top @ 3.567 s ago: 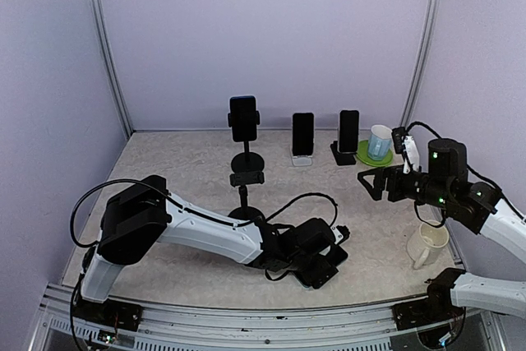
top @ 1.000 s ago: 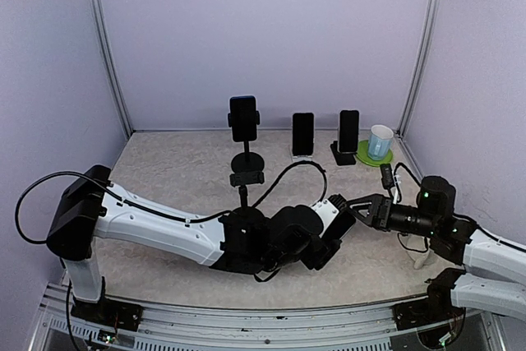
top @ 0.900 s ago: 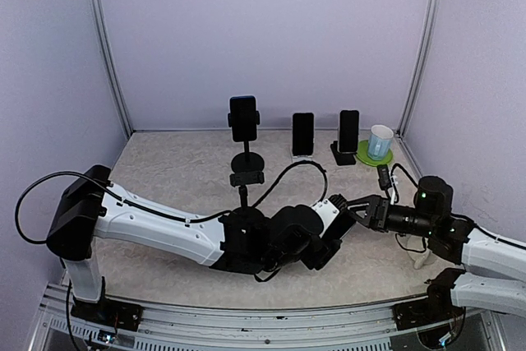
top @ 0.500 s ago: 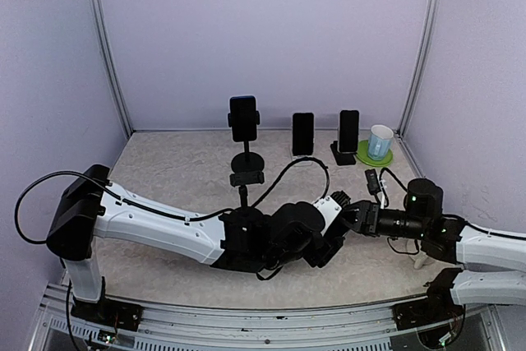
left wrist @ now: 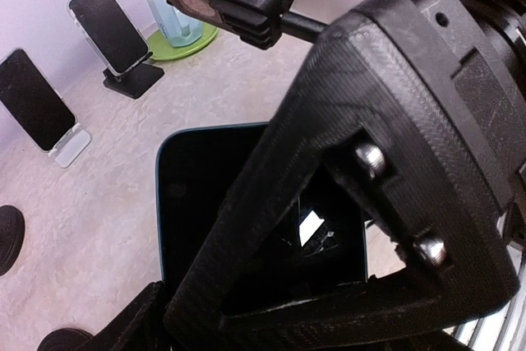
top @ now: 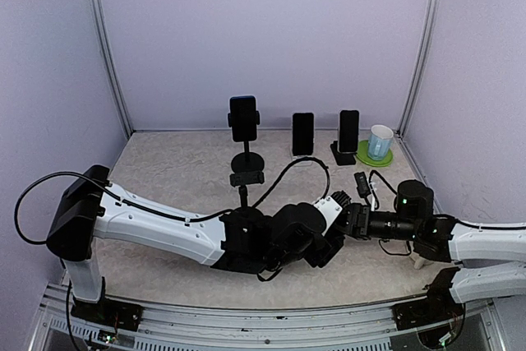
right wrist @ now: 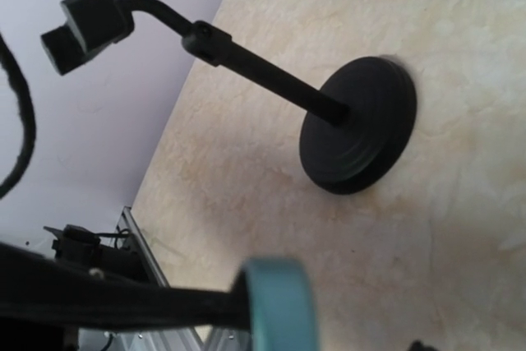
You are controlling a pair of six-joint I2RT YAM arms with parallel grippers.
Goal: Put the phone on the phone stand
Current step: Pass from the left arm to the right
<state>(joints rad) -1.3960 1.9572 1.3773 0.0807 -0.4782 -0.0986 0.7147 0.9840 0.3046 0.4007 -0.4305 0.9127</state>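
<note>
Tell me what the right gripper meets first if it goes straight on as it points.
The phone, held by the left gripper; the right gripper points left straight at it, very close. Contact is unclear.

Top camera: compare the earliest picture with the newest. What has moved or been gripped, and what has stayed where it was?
The right gripper dropped from near the blue cup and swung left to meet the left gripper, which rose off the table, holding the phone. Whether the right gripper has closed on it is unclear. The empty stand, the cup and the phones at the back stayed put.
</note>
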